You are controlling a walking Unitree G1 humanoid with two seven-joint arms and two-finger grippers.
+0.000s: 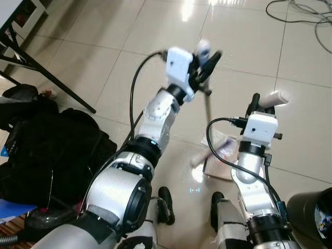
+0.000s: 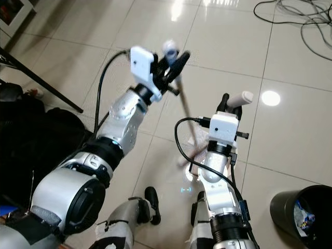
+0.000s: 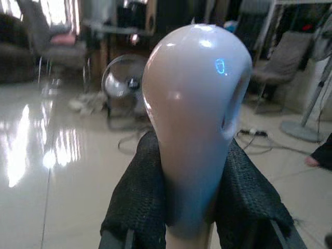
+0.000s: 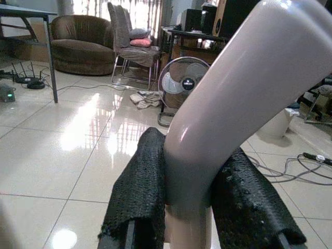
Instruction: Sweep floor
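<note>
The left gripper (image 1: 206, 63) clamped the broom handle (image 1: 208, 106); the right gripper (image 1: 263, 102) clamped the dustpan handle (image 1: 274, 98). Beside the dustpan (image 1: 220, 161), sweeping appeared underway.

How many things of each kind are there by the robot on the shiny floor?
Pale long-handled broom: 1
Pale dustpan with angled handle: 1
Black fabric bag: 1
Black round bin: 1
Total: 4

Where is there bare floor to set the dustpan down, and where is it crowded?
Bare tiles lie ahead of the broom, short of the cables, and right of the right gripper above the bin. It is crowded on the left by the black bag and table legs.
</note>
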